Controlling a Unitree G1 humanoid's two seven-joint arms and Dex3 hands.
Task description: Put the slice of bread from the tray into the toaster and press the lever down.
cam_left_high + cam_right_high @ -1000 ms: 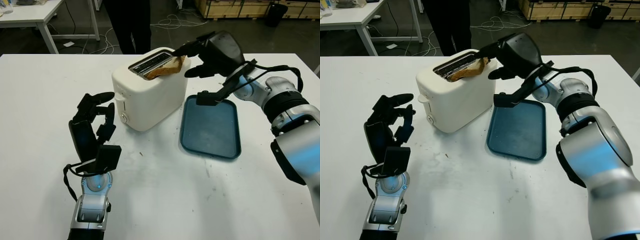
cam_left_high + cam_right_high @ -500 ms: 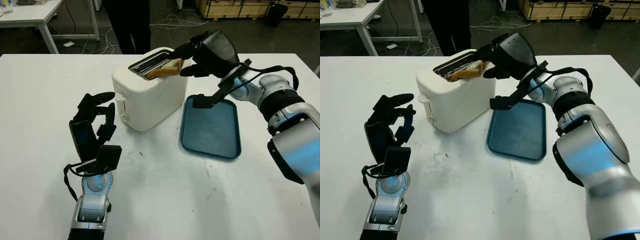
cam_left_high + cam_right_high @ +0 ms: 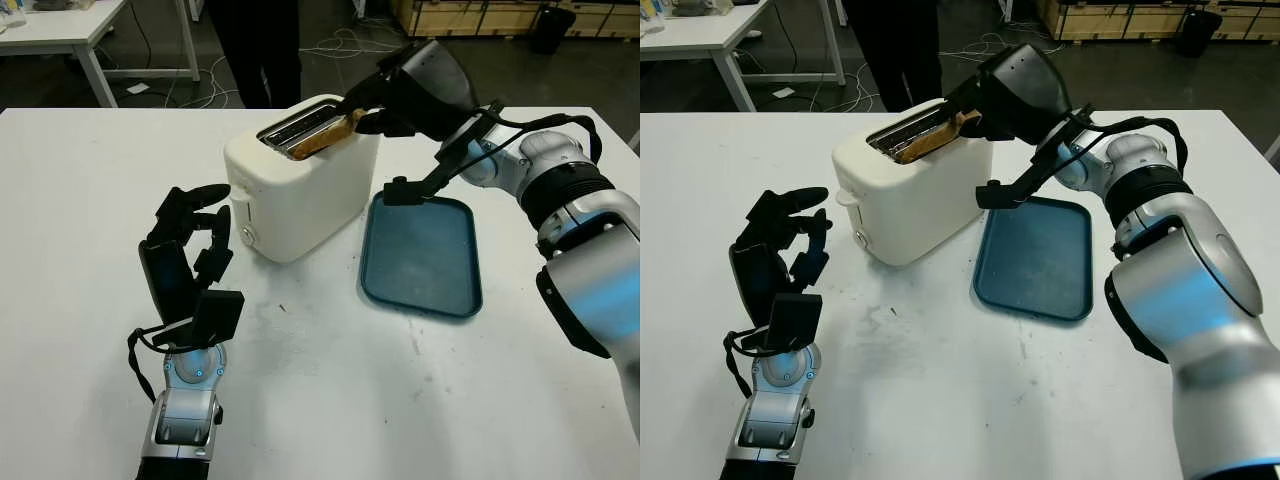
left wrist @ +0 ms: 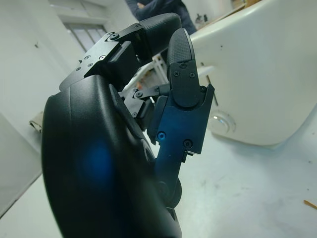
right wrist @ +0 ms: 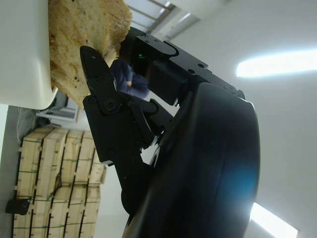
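Observation:
A white toaster (image 3: 296, 185) stands at the middle of the table. A slice of bread (image 3: 330, 137) sits tilted in its near slot, partly sunk in, and my right hand (image 3: 372, 105) is shut on its raised right end. The right wrist view shows the bread (image 5: 79, 39) against the toaster wall with a black finger (image 5: 101, 94) pressed on it. The toaster's lever (image 3: 240, 208) and a round knob (image 3: 247, 235) face my left hand (image 3: 190, 240), which is open and held upright to the toaster's left. The blue tray (image 3: 420, 255) lies bare to the toaster's right.
A person in dark trousers (image 3: 258, 50) stands behind the table's far edge. Another white table (image 3: 80, 30) is at the back left, and wooden pallets (image 3: 480, 15) at the back right. White tabletop (image 3: 350, 400) stretches in front.
My right hand has turned slightly at the toaster, and the bread has tipped steeper and gone deeper into the slot. The left hand has not moved.

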